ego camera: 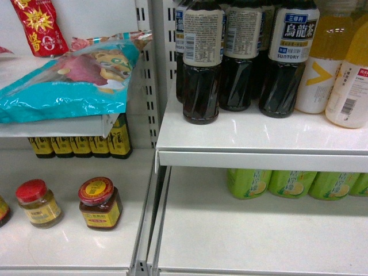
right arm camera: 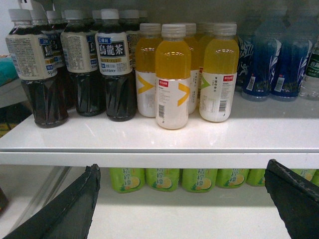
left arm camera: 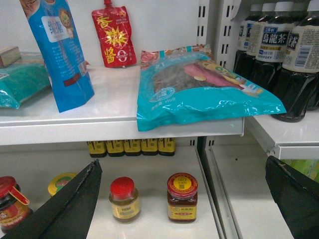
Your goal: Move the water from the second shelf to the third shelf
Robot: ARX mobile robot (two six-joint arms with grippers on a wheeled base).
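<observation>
Both grippers are seen with fingers spread wide and nothing held between them: the left gripper (left arm camera: pixel 182 164) is faced toward a snack shelf (left arm camera: pixel 114 127), the right gripper (right arm camera: pixel 182 167) toward the white drink shelf (right arm camera: pixel 159 137). On that shelf, dark tea bottles (right arm camera: pixel 114 74) are ranged at 10 o'clock, yellow drink bottles (right arm camera: pixel 172 74) at 12 and blue bottles (right arm camera: pixel 274 64) at 2. The water (right arm camera: pixel 314 69) is glimpsed at 3 o'clock, cut by the frame edge, just beside the blue bottles.

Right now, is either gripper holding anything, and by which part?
Nothing is held. The left gripper and the right gripper both stand open with empty space between the fingers, facing the shelves. No bottle is grasped yet.
</observation>
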